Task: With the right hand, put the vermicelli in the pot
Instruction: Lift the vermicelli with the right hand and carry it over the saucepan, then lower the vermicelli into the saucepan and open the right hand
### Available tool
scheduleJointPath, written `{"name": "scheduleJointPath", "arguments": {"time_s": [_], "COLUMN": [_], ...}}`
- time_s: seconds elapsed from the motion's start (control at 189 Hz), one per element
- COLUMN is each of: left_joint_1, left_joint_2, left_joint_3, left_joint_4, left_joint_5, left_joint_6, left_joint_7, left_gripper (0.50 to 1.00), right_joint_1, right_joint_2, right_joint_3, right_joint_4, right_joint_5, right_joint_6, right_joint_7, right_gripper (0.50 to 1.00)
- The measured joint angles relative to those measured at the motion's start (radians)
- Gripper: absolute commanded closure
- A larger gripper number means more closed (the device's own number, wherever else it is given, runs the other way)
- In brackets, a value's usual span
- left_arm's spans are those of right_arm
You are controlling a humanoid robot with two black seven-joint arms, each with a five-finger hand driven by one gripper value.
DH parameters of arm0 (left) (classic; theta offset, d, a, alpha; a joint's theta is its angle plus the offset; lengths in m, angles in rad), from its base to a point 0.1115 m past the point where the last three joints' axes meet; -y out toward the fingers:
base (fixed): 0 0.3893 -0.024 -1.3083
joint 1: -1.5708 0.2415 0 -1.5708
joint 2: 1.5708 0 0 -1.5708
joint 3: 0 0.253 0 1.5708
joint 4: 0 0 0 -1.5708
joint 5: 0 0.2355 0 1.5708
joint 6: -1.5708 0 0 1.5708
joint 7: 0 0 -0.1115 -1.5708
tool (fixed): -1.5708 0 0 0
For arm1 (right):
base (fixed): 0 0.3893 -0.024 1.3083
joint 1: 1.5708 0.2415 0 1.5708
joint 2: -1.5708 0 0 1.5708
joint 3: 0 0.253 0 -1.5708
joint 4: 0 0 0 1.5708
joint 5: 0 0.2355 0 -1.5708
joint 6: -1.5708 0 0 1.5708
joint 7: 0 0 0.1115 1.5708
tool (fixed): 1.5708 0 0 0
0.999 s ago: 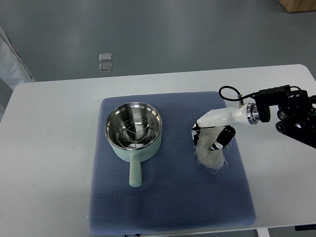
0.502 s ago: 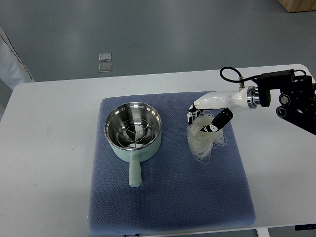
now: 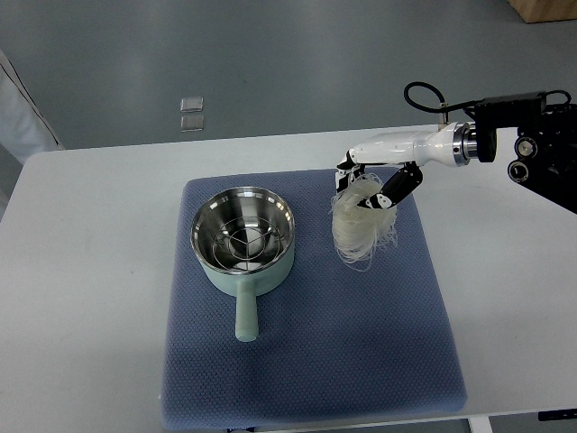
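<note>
Over the upper right part of the blue mat [image 3: 315, 361], the right robot hand [image 3: 368, 188] has its fingers [image 3: 394, 188] curled around the top of a pale bundle of vermicelli [image 3: 357, 225], which hangs below the grip in loose loops and trailing strands. The bundle looks lifted rather than resting, though from this steep angle it is hard to be sure whether its lowest strands clear the mat or brush it. The white forearm reaches in from the right edge, with a black cable looped above its wrist. Beside the hanging noodles, off to the left and apart from them, sits the mint-green pot [image 3: 243, 244] with its steel interior open, a wire rack lying inside and its handle pointing toward the near edge of the mat. Nothing of the vermicelli is in the pot yet. Judged from this, the pick-up is done and the carry is under way; what remains is to bring the bundle sideways over the rim, lower it and release it into the bowl. The mat lies on a white tabletop [image 3: 90, 271]; no left arm shows.
</note>
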Motion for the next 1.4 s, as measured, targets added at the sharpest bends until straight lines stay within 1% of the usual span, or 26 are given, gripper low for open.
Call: {"name": "scheduleJointPath", "arguments": {"time_s": [0.18,0.286,0.36,0.513,0.746,0.957,1.179,1.2,1.216,1.296,1.354,1.401], "left_joint_1": [0.000,0.000,0.000,0.000,0.000,0.000,0.000,0.000,0.000,0.000,0.000,0.000], "left_joint_2": [0.000,0.000,0.000,0.000,0.000,0.000,0.000,0.000,0.000,0.000,0.000,0.000], "left_joint_3": [0.000,0.000,0.000,0.000,0.000,0.000,0.000,0.000,0.000,0.000,0.000,0.000], "left_joint_4": [0.000,0.000,0.000,0.000,0.000,0.000,0.000,0.000,0.000,0.000,0.000,0.000], "left_joint_5": [0.000,0.000,0.000,0.000,0.000,0.000,0.000,0.000,0.000,0.000,0.000,0.000], "left_joint_6": [0.000,0.000,0.000,0.000,0.000,0.000,0.000,0.000,0.000,0.000,0.000,0.000], "left_joint_7": [0.000,0.000,0.000,0.000,0.000,0.000,0.000,0.000,0.000,0.000,0.000,0.000], "left_gripper": [0.500,0.500,0.500,0.500,0.500,0.500,0.500,0.500,0.500,0.500,0.500,0.500], "right_joint_1": [0.075,0.128,0.168,0.228,0.236,0.200,0.151,0.146,0.143,0.129,0.121,0.116], "right_joint_2": [0.009,0.027,0.056,0.151,0.293,0.376,0.399,0.400,0.400,0.400,0.400,0.400], "right_joint_3": [0.037,0.040,0.041,0.041,0.041,0.038,0.036,0.036,0.036,0.034,0.034,0.033], "right_joint_4": [-0.010,-0.027,-0.043,-0.078,-0.102,-0.164,-0.174,-0.175,-0.176,-0.180,-0.183,-0.184], "right_joint_5": [0.001,0.001,0.002,0.001,-0.001,-0.002,-0.003,-0.003,-0.003,-0.003,-0.003,-0.003], "right_joint_6": [0.035,0.041,0.043,0.058,0.049,0.022,-0.021,-0.026,-0.029,-0.043,-0.052,-0.059], "right_joint_7": [0.000,0.000,0.000,0.000,-0.005,-0.015,-0.016,-0.016,-0.016,-0.017,-0.017,-0.017], "right_gripper": [0.959,0.959,0.959,0.959,0.949,0.930,0.889,0.879,0.861,0.852,0.820,0.812]}}
